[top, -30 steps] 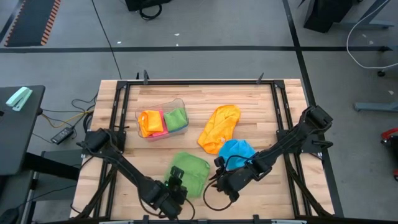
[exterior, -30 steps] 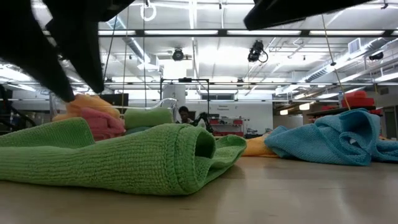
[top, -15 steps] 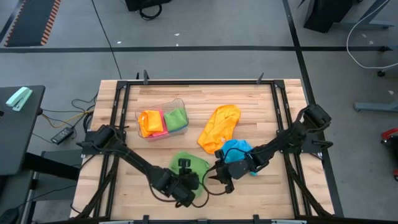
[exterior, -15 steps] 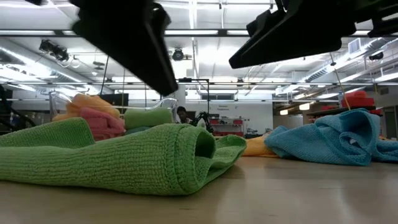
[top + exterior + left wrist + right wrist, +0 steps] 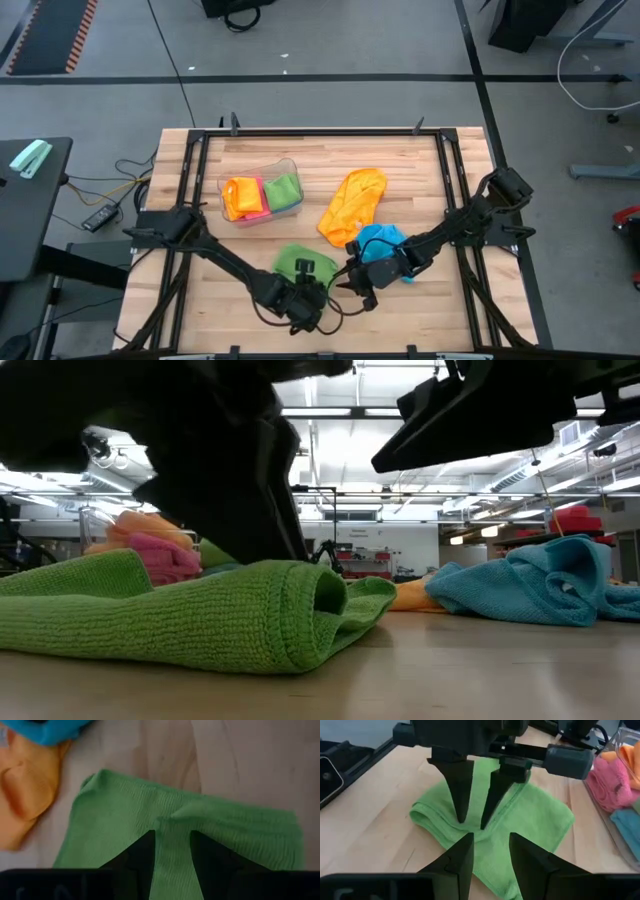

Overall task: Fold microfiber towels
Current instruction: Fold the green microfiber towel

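- At the table's (image 5: 420,170) near edge, the green towel (image 5: 292,262) lies half-folded, its ribbed weave plain in the low view (image 5: 200,615), one end rolled into a soft loop.
- Over that towel, the left gripper (image 5: 471,822) points down, its two fingers parted by a narrow gap, tips just above or at the cloth and gripping nothing; the left wrist view (image 5: 172,847) shows a small pucker of cloth rising ahead of them.
- Just beside it, the right gripper (image 5: 347,285) hovers above the towel's edge, fingers likewise a little apart and empty, seen in its own wrist view (image 5: 490,851).
- Behind the right gripper, a blue towel (image 5: 383,243) sits crumpled in a heap, touching a loose orange towel (image 5: 352,205) spread toward the table's middle.
- Toward the far left of the table, a clear tub (image 5: 262,190) holds folded cloths side by side: orange (image 5: 242,195) at one end, green (image 5: 282,188) at the other, pink (image 5: 254,212) showing at the near rim; the right wrist view also shows a blue one (image 5: 627,822) inside.
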Controlling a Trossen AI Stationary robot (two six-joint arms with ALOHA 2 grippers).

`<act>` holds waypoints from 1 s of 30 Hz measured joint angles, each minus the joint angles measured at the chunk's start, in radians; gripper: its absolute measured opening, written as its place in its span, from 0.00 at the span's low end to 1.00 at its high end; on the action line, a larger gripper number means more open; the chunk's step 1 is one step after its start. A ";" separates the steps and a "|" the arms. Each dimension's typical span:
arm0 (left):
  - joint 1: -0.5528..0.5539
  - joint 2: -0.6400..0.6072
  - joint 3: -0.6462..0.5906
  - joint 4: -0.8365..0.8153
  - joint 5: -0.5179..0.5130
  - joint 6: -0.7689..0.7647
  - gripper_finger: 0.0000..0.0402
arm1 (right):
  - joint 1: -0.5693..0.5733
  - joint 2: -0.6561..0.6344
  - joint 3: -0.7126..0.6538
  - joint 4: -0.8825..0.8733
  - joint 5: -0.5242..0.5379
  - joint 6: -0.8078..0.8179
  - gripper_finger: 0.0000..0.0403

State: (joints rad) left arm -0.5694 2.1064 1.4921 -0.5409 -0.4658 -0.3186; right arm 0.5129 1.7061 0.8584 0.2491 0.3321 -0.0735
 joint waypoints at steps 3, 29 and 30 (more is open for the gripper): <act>0.000 0.008 -0.001 0.022 0.059 0.040 0.32 | 0.002 0.000 0.000 -0.030 0.000 0.020 0.33; -0.042 0.024 0.001 0.049 0.181 0.140 0.28 | 0.007 0.000 0.000 -0.039 0.000 0.025 0.33; -0.047 0.022 0.001 0.044 0.180 0.141 0.28 | 0.007 0.000 0.000 -0.038 0.000 0.025 0.33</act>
State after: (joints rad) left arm -0.6159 2.1286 1.4929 -0.4970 -0.2853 -0.1780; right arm 0.5201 1.7065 0.8581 0.2111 0.3321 -0.0486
